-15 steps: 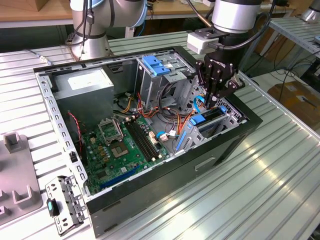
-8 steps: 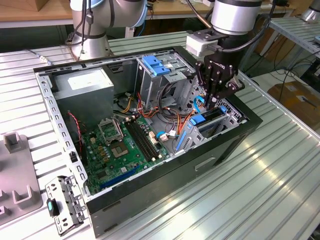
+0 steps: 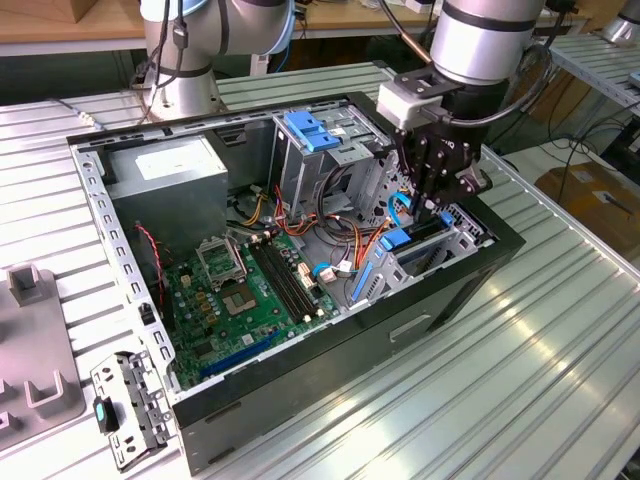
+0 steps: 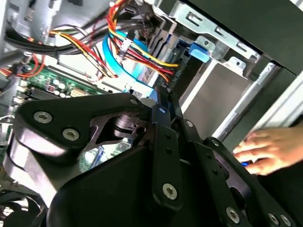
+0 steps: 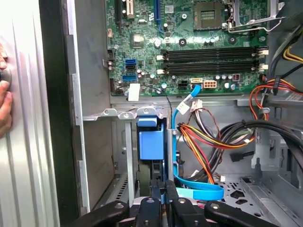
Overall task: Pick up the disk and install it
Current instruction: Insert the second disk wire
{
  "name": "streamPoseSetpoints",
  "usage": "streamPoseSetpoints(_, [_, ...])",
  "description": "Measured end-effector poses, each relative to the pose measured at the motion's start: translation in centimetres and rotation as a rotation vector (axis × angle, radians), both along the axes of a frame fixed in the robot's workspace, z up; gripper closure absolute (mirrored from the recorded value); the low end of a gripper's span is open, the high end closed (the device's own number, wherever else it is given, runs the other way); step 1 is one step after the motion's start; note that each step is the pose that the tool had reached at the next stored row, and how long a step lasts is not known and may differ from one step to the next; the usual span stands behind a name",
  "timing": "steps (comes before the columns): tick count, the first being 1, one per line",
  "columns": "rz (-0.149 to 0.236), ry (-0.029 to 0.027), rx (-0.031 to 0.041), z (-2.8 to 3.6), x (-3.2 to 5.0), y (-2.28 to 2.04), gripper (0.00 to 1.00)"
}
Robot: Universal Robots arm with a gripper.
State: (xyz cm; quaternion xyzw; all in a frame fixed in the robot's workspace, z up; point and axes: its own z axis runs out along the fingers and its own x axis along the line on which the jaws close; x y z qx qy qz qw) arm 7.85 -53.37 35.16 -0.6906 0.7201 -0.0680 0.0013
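Your hand [image 3: 432, 205] is clenched on the disk [image 5: 150, 144] | disk stands on edge in the drive bay [image 3: 455, 240], low in the case [image 3: 300, 330] | case lies open on the counter [image 3: 560, 340]; motherboard [image 3: 245, 290] and cables [image 5: 208, 142] inside | a person's hand [image 4: 265, 151] is off to the side of the case.

The disk [image 3: 412, 243], a dark drive in a bright blue plastic carrier frame, stands on edge in the metal drive bay at the front corner of the open computer case, toward the exterior view's right. In the first wrist view its blue carrier end [image 5: 150, 139] sits between the bay's grey walls, beside a flat blue cable.
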Motion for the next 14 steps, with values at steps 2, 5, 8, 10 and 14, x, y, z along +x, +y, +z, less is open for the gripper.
streamPoseSetpoints(2, [0.000,-0.0041,0.0297,-0.02,-0.06,-0.39,0.84])
streamPoseSetpoints(5, [0.000,-0.0078,0.0478,-0.10,-0.19,-1.07,0.84])
streamPoseSetpoints(8, [0.000,-0.0129,0.0663,-0.15,-0.22,-1.53,0.84])
streamPoseSetpoints(10, [0.000,-0.0158,0.0747,-0.15,-0.22,-1.55,0.84])
streamPoseSetpoints(14, [0.000,-0.0176,0.0802,-0.16,-0.22,-1.56,0.84])
